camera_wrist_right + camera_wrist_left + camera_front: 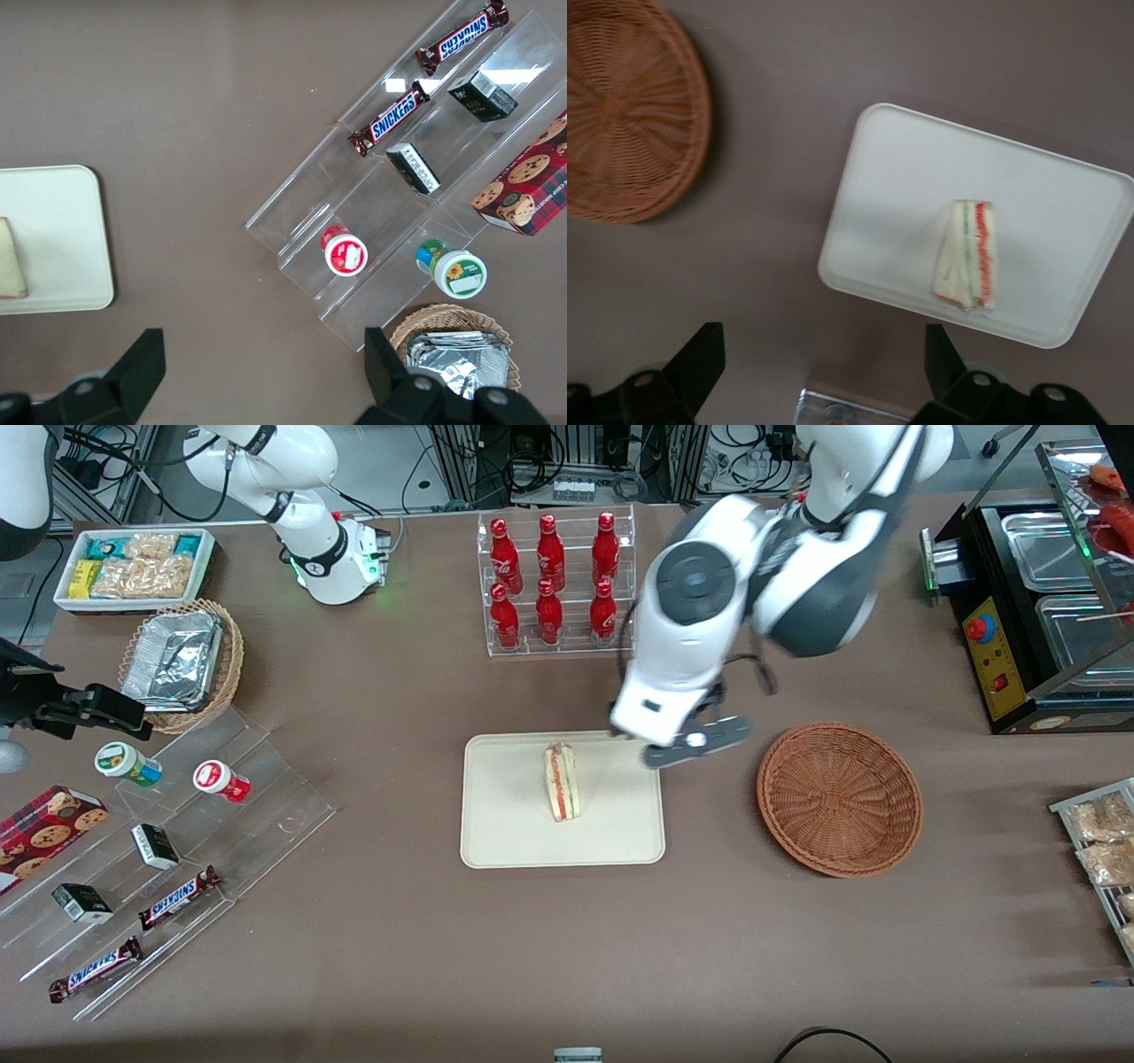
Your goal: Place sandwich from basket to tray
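Brown table [399, 921] — sandwich [561, 781] on tray [505, 815]; pincer [824, 372] wide, empty — front and wrist views show.

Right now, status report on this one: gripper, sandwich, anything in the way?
Gripper open, holding nothing, above the tray's edge. Sandwich lying on the tray. Basket holds nothing. Nothing in the way.

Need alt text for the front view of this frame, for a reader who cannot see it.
A small triangular sandwich wedge lies on a flat cream rectangular tray mid-table. The working arm's gripper hovers open above the tray's corner nearest the round reddish-brown wicker basket, which holds nothing visible. A clear rack of red bottles stands farther from the camera.
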`<control>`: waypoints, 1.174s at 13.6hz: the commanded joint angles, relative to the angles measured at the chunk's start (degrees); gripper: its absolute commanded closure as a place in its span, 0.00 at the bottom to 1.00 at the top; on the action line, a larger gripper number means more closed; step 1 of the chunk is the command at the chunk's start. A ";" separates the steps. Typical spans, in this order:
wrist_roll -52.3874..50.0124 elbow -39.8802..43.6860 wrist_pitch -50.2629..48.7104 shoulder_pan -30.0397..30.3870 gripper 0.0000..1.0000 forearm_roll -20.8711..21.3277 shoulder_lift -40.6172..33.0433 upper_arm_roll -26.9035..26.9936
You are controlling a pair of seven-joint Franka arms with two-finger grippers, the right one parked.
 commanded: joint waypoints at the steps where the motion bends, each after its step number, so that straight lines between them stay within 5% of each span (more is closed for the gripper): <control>1: 0.56 -2.14 -4.72 5.48 0.01 -0.31 -4.29 -0.27; 6: 18.37 -2.75 -9.74 18.14 0.01 -0.22 -7.55 -0.27; 16: 41.65 -9.94 -8.53 31.33 0.01 -0.66 -15.61 -0.27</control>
